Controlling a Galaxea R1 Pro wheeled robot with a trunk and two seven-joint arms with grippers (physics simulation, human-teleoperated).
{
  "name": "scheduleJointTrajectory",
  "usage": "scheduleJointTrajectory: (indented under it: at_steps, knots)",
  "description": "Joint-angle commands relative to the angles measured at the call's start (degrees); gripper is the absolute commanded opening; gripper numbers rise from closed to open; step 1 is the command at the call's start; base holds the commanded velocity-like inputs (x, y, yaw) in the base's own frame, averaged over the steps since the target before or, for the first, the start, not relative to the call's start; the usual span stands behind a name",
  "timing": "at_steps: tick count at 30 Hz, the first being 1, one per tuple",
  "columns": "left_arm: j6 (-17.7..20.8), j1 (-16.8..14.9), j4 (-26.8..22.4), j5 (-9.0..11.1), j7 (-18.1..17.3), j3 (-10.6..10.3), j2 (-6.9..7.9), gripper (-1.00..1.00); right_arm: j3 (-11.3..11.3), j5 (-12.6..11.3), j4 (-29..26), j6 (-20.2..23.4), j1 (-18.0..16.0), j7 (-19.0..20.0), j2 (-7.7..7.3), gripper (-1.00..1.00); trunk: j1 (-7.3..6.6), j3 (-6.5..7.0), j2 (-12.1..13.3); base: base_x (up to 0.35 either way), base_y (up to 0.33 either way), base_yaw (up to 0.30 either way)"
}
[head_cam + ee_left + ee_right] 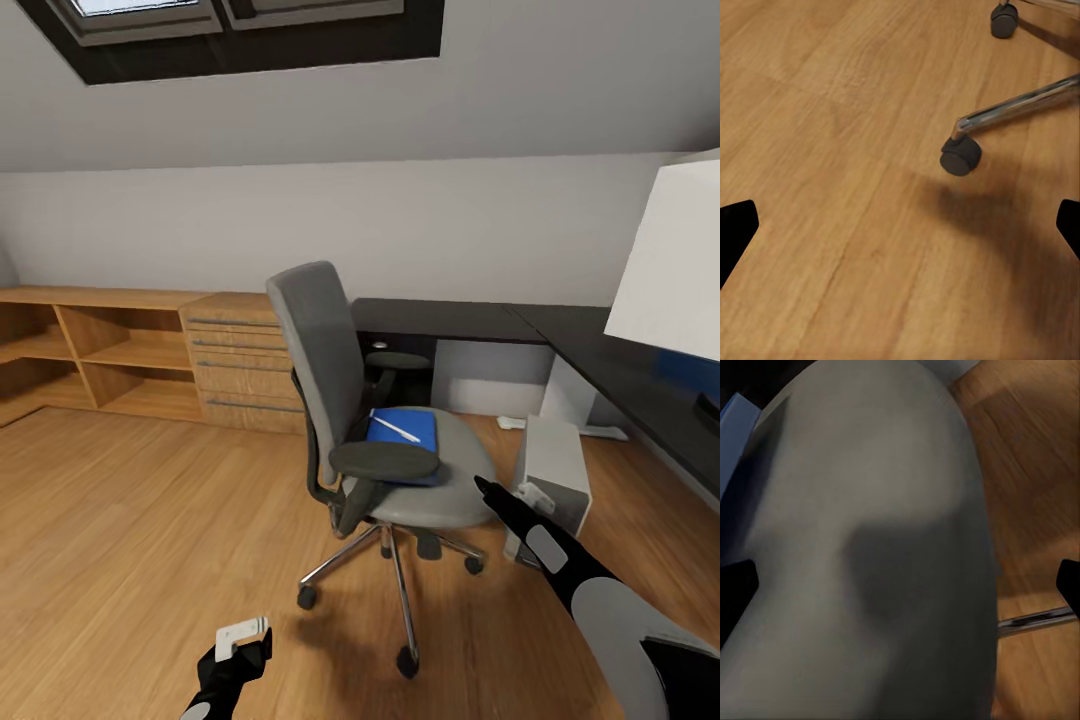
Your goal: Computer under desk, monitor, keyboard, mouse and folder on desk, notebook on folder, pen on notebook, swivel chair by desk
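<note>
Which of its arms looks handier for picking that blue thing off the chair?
The right, probably. The right gripper hovers at the swivel chair's seat, close to the blue folder with the pen on top. The left gripper hangs low over the floor, with the chair's armrest between.

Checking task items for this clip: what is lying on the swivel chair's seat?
On the swivel chair seat lies a blue folder with a white pen on top. The near armrest covers the folder's front edge, so I cannot tell whether a separate notebook sits there.
</note>
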Motion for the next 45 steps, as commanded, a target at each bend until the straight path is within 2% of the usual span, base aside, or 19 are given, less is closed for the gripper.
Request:
scheduleJointTrajectory:
  at_steps: [1,11,45]
  knots:
    - [-0.2,0.0,0.0,0.4,0.2,-0.1,0.00,1.00,-0.2,-0.5,0.0,0.2,0.0,0.3,-0.02,1.00,-0.01,-0.06,0.0,0.000,0.000,0.011]
    - [-0.2,0.0,0.1,0.3,0.2,-0.1,0.00,1.00,-0.2,-0.4,0.0,0.2,0.0,0.3,-0.14,1.00,-0.01,-0.06,0.0,0.136,-0.069,0.002]
    - [-0.2,0.0,0.3,0.5,0.2,0.0,0.09,1.00,-0.3,-0.4,0.0,0.1,0.0,0.2,-0.12,1.00,-0.01,-0.06,0.0,0.045,-0.040,0.011]
